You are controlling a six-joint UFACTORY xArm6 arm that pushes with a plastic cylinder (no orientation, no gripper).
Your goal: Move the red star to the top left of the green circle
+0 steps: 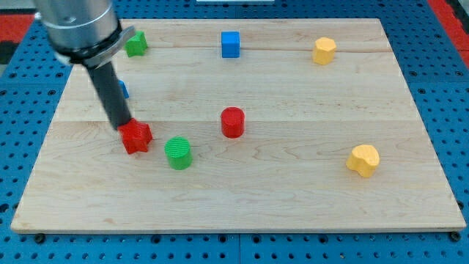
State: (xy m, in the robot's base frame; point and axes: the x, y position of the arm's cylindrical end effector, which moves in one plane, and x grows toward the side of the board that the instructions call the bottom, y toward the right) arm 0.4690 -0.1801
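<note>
The red star (pixel 136 136) lies on the wooden board (pixel 293 183) in the view's left half. The green circle (pixel 177 152) stands just to its lower right, a small gap between them. My tip (pixel 121 126) is at the red star's upper left edge, touching or nearly touching it. The rod rises from there to the view's top left.
A red cylinder (pixel 232 122) stands right of the green circle. A green block (pixel 135 44) and a blue cube (pixel 231 44) sit near the top edge. A blue block (pixel 123 90) is mostly hidden behind the rod. Yellow blocks lie at top right (pixel 325 50) and right (pixel 363 160).
</note>
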